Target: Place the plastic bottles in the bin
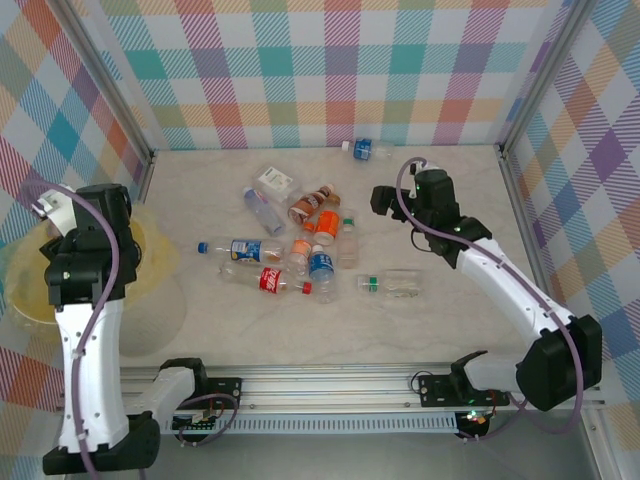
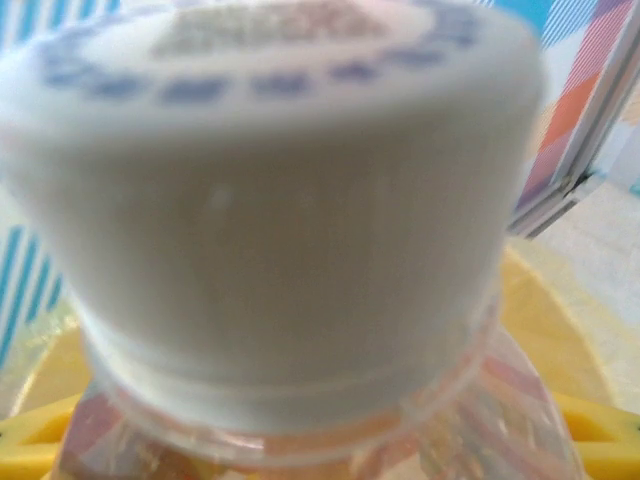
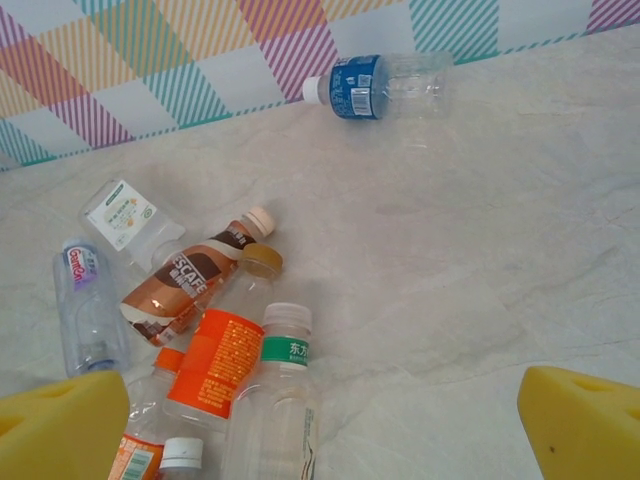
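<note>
One white-capped bottle (image 2: 270,200) fills our left wrist view, grasped in the left gripper (image 2: 320,455) between its yellow pads (image 2: 30,445), with pale yellow plastic showing below it. From above we see the bin (image 1: 25,290) at the far left, directly under the left arm (image 1: 85,300). Roughly a dozen other plastic bottles (image 1: 300,250) lie scattered in the middle of the bench (image 1: 450,330), among them a red-labelled cola bottle (image 1: 275,282) and an orange-labelled bottle (image 3: 215,360). A blue-labelled bottle (image 3: 370,85) lies apart, against the checked wall (image 3: 150,60). Our right gripper (image 1: 385,203) hovers just right of the cluster, released, its pads spread wide with nothing between them.
</note>
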